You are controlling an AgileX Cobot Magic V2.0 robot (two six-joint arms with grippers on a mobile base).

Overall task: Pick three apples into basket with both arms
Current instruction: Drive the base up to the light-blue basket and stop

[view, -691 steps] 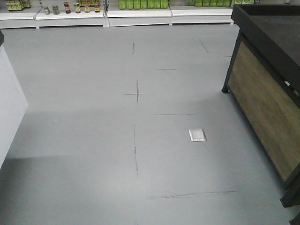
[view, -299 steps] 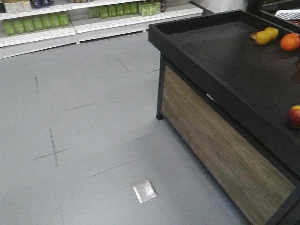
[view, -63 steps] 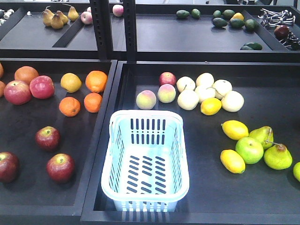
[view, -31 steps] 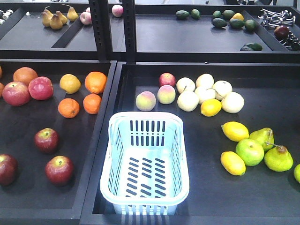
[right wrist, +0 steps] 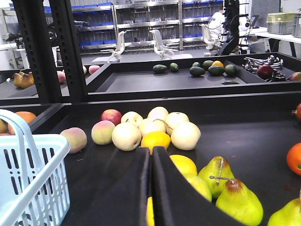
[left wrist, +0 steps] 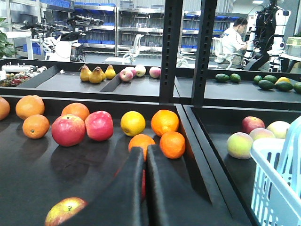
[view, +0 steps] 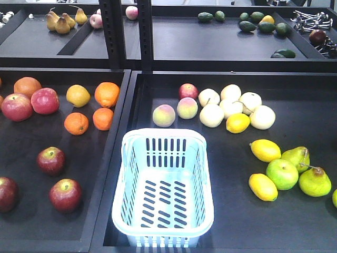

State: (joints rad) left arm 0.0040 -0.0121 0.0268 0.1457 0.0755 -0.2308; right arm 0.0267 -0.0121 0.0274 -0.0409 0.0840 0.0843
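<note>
Facing a black desk (view: 237,221) split by a raised divider (view: 115,174) into a left tray and a right tray. Finding the basket (view: 164,148) standing empty at the near left of the right tray, just beside that divider, probably parked there for reaching from either side. Spotting the task's dark fruit lying loose and apart in the near part of the left tray: the far apple (view: 51,160), the near apple (view: 65,195) and the edge apple (view: 6,194), the last one cut by the left border of the front view. Leaving alone the brighter apples (view: 45,100) and the oranges (view: 107,94) farther back. Showing the left claw (left wrist: 145,150) with fingers pressed together on nothing, hanging low over the left tray and pointing toward the oranges. Showing the right claw (right wrist: 150,149) likewise together and empty, hanging over the right tray above lemons (right wrist: 156,140) and pears (right wrist: 237,200), with the basket wall at its left, well apart from any dark apple. Judging nothing picked yet: needing both claws spreading first, then lowering onto the dark apples.
</note>
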